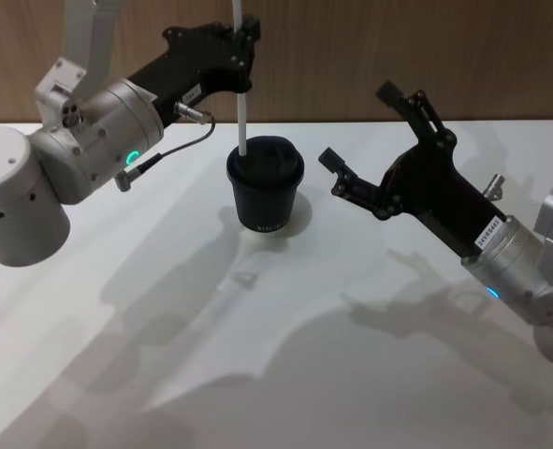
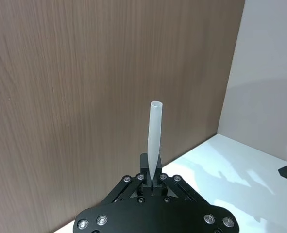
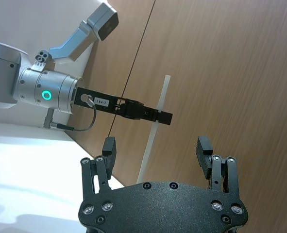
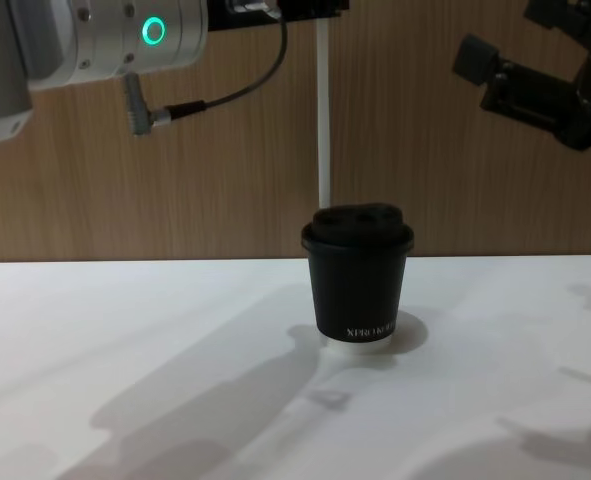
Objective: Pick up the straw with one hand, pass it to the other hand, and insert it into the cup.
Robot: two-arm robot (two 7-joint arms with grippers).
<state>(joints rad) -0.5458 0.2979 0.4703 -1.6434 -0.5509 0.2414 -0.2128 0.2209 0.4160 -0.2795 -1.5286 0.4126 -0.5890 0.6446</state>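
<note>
Straw [image 1: 242, 112] first: we see it standing upright, thin and white, its lower end meeting the domed lid of the cup [image 1: 265, 183] at about the lid's ten o'clock edge in the head view. We cannot tell whether the tip has gone through the lid's opening or only touches it. In the chest view the straw [image 4: 323, 120] runs straight up from the lid toward the top of the frame, clearly taller than the cup [image 4: 357, 280].

Our left pincer [image 1: 241, 47], on the arm with the silver wrist and green ring light, is clenched on the straw well above the cup, at about twelve o'clock from it in the head view. A thin black cable [image 1: 178, 148] loops from the wrist. In the left wrist view the straw [image 2: 154, 133] rises from between the closed fingers of that pincer [image 2: 152, 177].

Our right pincer [image 1: 370, 140] hangs in the air at about three o'clock from the cup, apart from it and from the straw, its fingers spread wide and holding nothing. The right wrist view shows those fingers [image 3: 107, 148] parted, with the straw [image 3: 155, 128] and the left pincer [image 3: 158, 116] farther off.

The cup sits on the white desk [image 1: 257, 355], its white "XPRO" lettering facing us, with a wood-panel wall [image 4: 455, 180] behind.
</note>
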